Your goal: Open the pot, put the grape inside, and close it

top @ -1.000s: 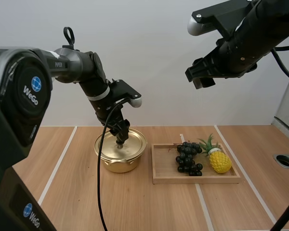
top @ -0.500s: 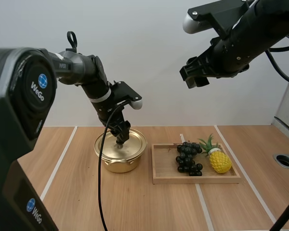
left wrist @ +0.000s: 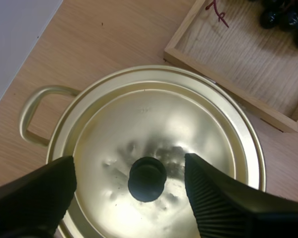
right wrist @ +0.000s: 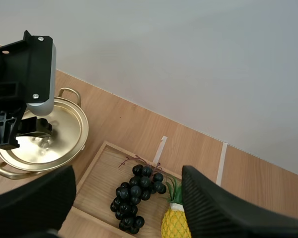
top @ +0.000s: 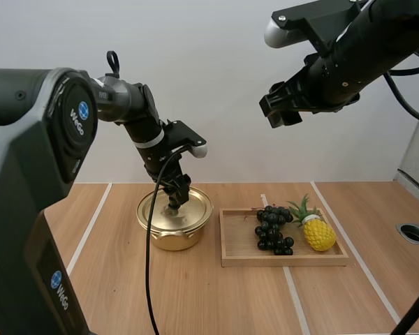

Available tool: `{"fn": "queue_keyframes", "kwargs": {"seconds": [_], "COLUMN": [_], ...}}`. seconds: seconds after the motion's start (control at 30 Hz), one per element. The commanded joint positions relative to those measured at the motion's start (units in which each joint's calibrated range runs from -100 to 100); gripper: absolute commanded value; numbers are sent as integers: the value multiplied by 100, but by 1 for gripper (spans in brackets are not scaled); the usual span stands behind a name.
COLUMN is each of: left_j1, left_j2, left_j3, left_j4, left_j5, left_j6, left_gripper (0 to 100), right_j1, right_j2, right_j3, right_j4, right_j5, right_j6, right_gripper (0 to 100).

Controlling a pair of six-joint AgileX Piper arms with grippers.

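**Left pincer spread over the lid knob, grapes in the tray**

The left pincer (top: 176,201) is down at the gold pot (top: 173,236), which stands on the wooden bench (top: 195,300) with its lid (top: 185,209) on. In the left wrist view the left pincer (left wrist: 129,164) is spread wide. Its two black fingers (left wrist: 39,191) stand on either side of the lid's black knob (left wrist: 147,178), with bare gold lid (left wrist: 154,124) showing between the knob and each finger. It pinches nothing. One loop handle (left wrist: 32,116) of the pot sticks out toward the wall side.

The bunch of dark grapes (top: 273,227) lies in the wooden tray (top: 237,260), which sits just beside the pot on the robot's right. A yellow pineapple (top: 318,233) (a small one with a green crown) lies next to the grapes in the same tray, apparently touching them.

The right pincer (top: 282,113) hangs high above the bench, over the tray's side and well apart from everything on it. In the right wrist view the right pincer (right wrist: 129,181) is also spread, its ribbed inner faces turned toward each other with nothing between them; the grapes (right wrist: 134,196) and pot (right wrist: 39,141) lie far beneath it.
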Motion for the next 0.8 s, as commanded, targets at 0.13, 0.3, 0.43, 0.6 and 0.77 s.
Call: {"fn": "queue_keyframes", "kwargs": {"seconds": [0.13,0.3,0.43,0.6,0.77], "left_j1": [-24,-24,-24,-24,-24], "left_j2": [215,230,230,230,230], "left_j3": [-37,-37,-37,-37,-37], "left_j4": [-18,29,38,38,41], "left_j5": [193,228,339,409,409], "left_j6": [-44,-44,-44,-82,-187], "left_gripper": [100,100,100,100,49], "right_j1": [-19,-19,-19,-19,-19], "right_j2": [-38,-38,-38,-38,-38], "right_j3": [-22,-22,-22,-22,-22], "right_j4": [12,12,22,50,105], "right_j5": [0,0,0,0,0], "right_j6": [-40,-40,-40,-40,-40], "right_gripper": [100,100,100,100,100]}}
